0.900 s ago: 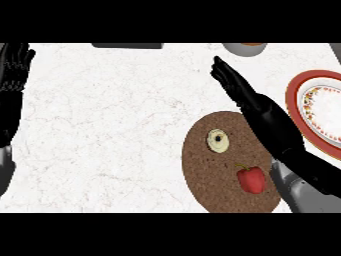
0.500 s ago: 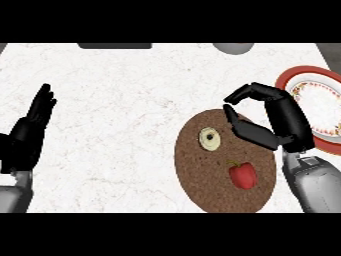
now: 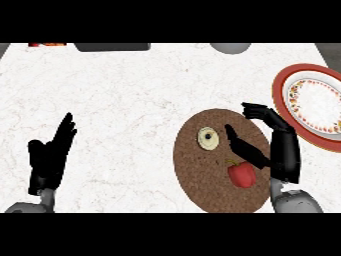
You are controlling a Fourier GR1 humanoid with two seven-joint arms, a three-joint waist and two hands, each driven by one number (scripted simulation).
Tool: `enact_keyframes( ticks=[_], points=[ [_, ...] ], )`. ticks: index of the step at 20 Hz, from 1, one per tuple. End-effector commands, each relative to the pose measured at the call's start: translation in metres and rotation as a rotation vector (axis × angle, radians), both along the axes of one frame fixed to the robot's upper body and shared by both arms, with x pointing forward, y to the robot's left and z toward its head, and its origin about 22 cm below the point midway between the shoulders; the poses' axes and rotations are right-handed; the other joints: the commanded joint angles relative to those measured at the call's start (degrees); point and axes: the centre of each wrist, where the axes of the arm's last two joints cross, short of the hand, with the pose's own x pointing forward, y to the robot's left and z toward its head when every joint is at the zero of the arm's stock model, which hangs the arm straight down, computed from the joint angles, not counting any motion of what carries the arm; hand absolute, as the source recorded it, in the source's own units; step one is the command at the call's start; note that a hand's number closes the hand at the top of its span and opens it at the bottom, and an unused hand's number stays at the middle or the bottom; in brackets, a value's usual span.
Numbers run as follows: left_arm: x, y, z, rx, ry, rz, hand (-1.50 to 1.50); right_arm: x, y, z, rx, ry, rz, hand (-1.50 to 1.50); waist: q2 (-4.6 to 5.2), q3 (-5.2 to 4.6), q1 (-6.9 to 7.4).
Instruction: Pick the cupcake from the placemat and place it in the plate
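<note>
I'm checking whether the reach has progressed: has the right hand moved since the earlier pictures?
Yes. The right hand has come down from beside the plate and now curls over the placemat's right side, near the cupcake.

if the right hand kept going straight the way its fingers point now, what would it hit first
The right hand has its fingers curled over the brown placemat, pointing toward the view's left. Going on that way, it would probably meet the cupcake first, though depth is hard to judge from above.

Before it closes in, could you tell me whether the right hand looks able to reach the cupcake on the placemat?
Probably yes: the right hand hangs open beside the cupcake on the placemat, nothing standing between them.
</note>
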Motion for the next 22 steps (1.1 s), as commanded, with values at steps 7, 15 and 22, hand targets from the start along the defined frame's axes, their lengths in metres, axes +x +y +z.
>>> enact_keyframes(
  ticks=[7,15,22],
  points=[
    [0.005,-0.02,-0.001,-0.002,0.032,-0.006,0.0,-0.02,0.004,-0.032,-0.387,0.14,0.09,-1.5,-0.25,-0.25,1.4],
    [-0.004,-0.026,0.003,0.005,0.034,-0.007,0.0,0.007,0.015,0.02,-0.667,0.384,0.075,-1.5,-0.3,-0.19,1.96],
    [0.005,-0.022,0.005,-0.012,0.027,-0.002,0.0,0.007,0.056,0.05,-0.731,0.645,0.262,-1.5,-0.28,-0.16,1.69]
  ],
)
